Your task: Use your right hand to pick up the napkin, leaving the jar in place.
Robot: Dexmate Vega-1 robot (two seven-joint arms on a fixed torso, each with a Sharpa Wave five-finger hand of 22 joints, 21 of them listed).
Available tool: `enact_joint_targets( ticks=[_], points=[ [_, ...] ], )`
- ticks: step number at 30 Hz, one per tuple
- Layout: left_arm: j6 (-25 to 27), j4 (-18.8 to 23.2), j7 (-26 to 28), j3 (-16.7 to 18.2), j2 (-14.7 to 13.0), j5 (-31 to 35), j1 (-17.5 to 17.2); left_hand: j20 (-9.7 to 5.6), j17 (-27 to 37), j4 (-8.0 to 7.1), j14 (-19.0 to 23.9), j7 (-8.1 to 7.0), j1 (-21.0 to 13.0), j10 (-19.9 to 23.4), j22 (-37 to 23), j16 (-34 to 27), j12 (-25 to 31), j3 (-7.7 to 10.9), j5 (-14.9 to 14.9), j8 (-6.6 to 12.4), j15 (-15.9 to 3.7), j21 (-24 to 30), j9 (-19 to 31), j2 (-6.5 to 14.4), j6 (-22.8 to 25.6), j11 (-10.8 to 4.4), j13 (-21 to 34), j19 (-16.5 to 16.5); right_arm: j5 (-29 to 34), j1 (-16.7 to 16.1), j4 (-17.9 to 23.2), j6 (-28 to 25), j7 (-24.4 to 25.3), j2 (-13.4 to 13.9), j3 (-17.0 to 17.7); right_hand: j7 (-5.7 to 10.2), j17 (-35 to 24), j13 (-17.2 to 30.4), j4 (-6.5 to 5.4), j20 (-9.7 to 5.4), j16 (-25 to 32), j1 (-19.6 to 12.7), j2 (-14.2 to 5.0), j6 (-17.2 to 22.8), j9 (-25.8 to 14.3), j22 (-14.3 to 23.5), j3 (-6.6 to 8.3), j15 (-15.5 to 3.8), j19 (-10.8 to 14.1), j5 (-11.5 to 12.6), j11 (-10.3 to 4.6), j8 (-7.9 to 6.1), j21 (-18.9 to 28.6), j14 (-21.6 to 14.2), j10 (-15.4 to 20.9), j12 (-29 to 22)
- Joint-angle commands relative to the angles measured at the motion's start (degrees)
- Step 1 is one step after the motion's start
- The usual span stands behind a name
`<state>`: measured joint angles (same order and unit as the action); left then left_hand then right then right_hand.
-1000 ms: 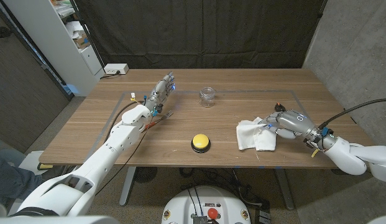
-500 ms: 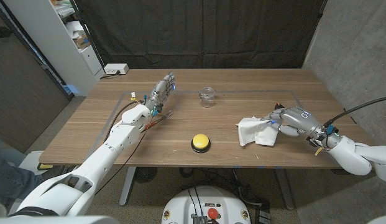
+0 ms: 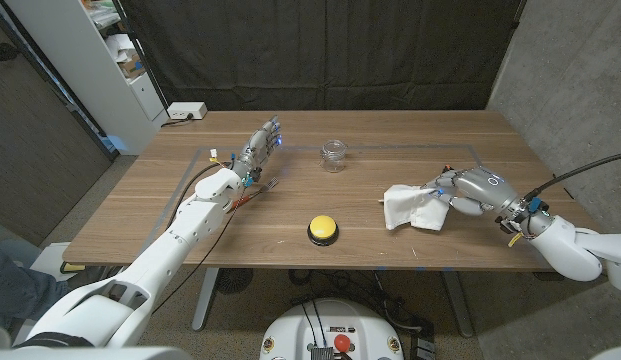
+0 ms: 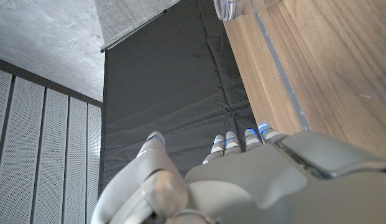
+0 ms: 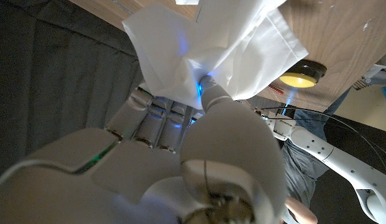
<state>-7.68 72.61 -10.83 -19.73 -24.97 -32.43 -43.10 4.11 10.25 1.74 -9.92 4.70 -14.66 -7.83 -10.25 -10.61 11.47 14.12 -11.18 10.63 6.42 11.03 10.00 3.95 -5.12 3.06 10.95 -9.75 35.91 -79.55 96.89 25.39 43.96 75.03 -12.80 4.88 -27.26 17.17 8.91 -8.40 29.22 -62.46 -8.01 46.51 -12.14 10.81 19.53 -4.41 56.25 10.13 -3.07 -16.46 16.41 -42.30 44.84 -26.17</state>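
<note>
The white napkin hangs crumpled at the right of the table, gripped by my right hand, which holds one end lifted while the other end droops toward the wood. In the right wrist view the napkin is bunched between the thumb and fingers. The small clear glass jar stands upright at the table's middle back, well apart from the right hand. In the left wrist view the jar is at the frame's edge. My left hand stays at the left back of the table, fingers apart and holding nothing.
A yellow button on a black base sits near the front middle of the table. A white power strip lies at the back left corner. Shelving stands beyond the table's left side.
My right hand has kept hold of the napkin and raised it slightly. The left arm and jar are unmoved.
</note>
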Motion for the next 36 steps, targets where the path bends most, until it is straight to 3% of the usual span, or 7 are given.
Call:
enact_joint_targets(
  ticks=[1,15,36],
  points=[
    [-0.37,-1.22,-0.63,-0.19,0.30,0.19,1.05,0.28,0.34,0.40,-1.01,0.09,0.12,-0.51,-0.18,-0.23,0.47,0.17,0.09,0.14,0.19,0.38,0.21,0.20,0.43,0.15,0.13,-4.76,0.12,-3.20,1.26,-0.37,0.59,-1.03,4.35,0.04,-0.27,0.03,-0.54,-0.31,-0.19,-0.64,-0.30,0.59,-0.32,0.11,0.14,-7.20,0.56,0.00,0.01,0.31,0.52,-0.59,0.55,-0.51],
    [-0.91,-2.84,-1.37,-0.30,1.10,0.25,1.97,0.31,0.34,0.51,-1.09,0.14,0.14,-0.54,-0.18,-0.22,0.48,0.13,0.10,0.11,0.11,0.38,0.21,0.23,0.37,0.18,0.12,-4.79,1.24,-5.59,2.06,0.86,0.47,-3.65,9.82,-0.03,-0.58,0.03,-0.71,-0.38,-0.35,-0.76,-0.43,0.89,-0.37,0.14,0.00,-7.26,0.79,-0.05,-0.10,0.43,0.80,-1.20,0.89,-0.67],
    [-0.70,-1.59,-0.26,0.35,0.85,0.07,0.87,0.29,0.34,0.66,-1.07,0.33,0.17,-0.61,-0.18,-0.25,0.47,0.09,0.09,0.12,0.19,0.36,0.21,0.35,0.41,0.32,0.12,-4.90,0.67,-3.44,1.37,6.88,-3.44,-9.09,14.76,-0.16,-1.07,0.14,-0.76,-0.39,-0.75,-1.14,-0.59,1.37,-0.43,0.17,-0.11,-7.22,1.00,-0.06,-0.23,0.60,1.18,-1.69,1.15,-0.87]
  ],
)
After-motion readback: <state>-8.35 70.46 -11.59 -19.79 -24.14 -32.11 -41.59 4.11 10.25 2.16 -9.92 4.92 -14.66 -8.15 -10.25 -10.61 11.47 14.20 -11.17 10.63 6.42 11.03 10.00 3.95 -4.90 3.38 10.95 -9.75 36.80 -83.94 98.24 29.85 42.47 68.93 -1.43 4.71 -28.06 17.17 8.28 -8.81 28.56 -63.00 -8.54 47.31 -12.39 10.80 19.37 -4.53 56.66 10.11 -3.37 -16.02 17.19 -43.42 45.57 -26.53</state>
